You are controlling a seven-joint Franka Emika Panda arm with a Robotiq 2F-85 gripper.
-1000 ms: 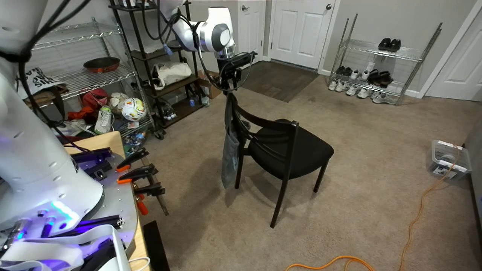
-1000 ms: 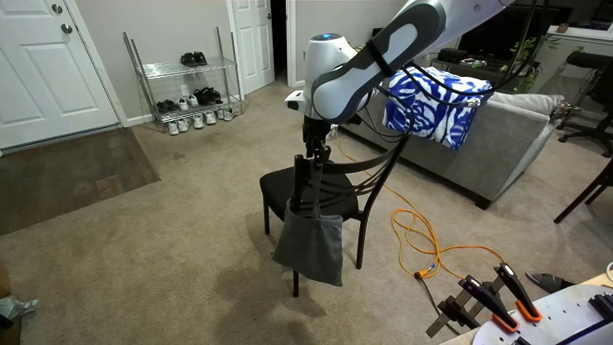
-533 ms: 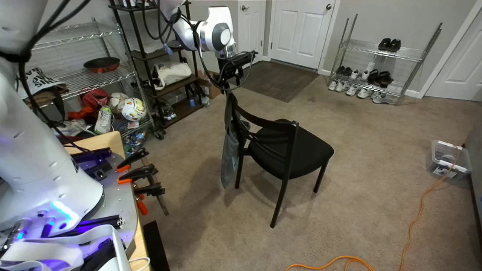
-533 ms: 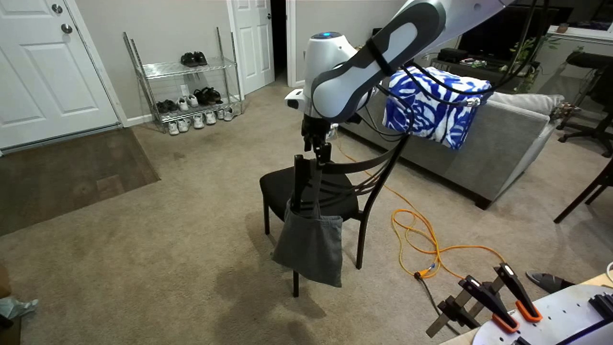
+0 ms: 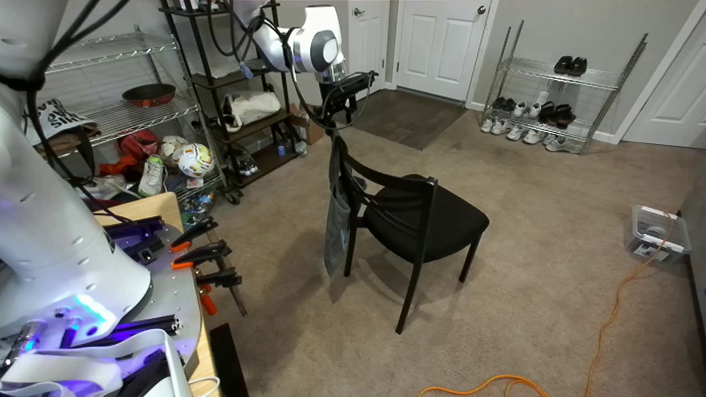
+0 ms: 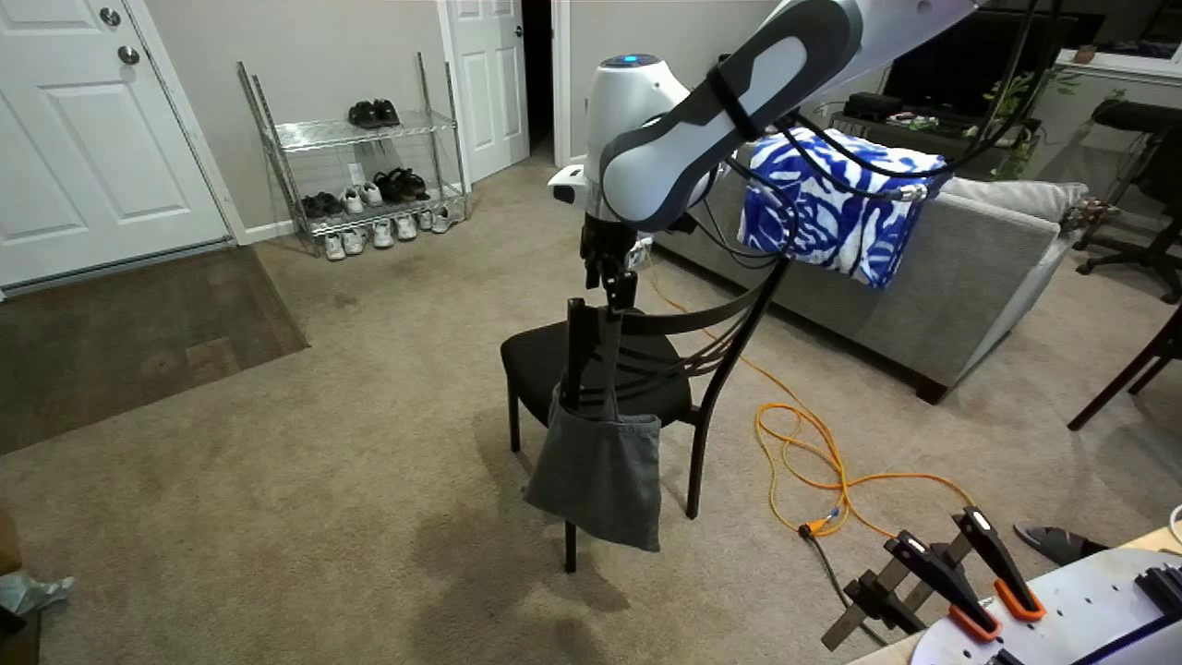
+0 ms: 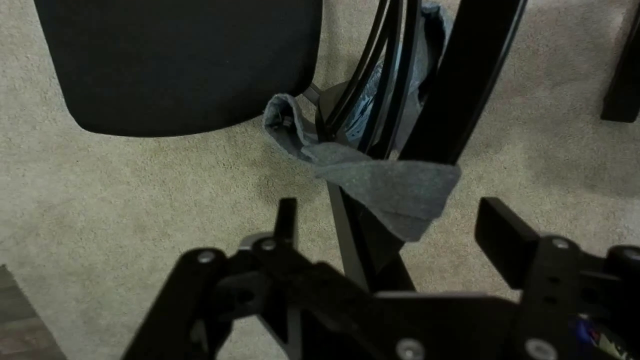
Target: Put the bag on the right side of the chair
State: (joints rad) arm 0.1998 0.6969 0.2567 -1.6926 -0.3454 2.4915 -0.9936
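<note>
hanging looks unfinished, so the step in hand seems to be taking hold of the strap. the bag [image 6: 598, 476] hangs at lower centre in an exterior view, its strap [image 7: 397, 187] lying over the left end of the backrest [image 6: 697, 320] of the chair [image 6: 660, 388]; whether that counts as the right side i cannot tell. low in the wrist view the gripper [image 7: 392, 227] is spread wide and holds nothing, the strap showing between its fingers [image 7: 504, 242]. next calls for lowering a little and closing on the strap. a shoe rack [image 6: 314, 137], upper left, and a sofa [image 6: 937, 291], upper right, look clear of it.
</note>
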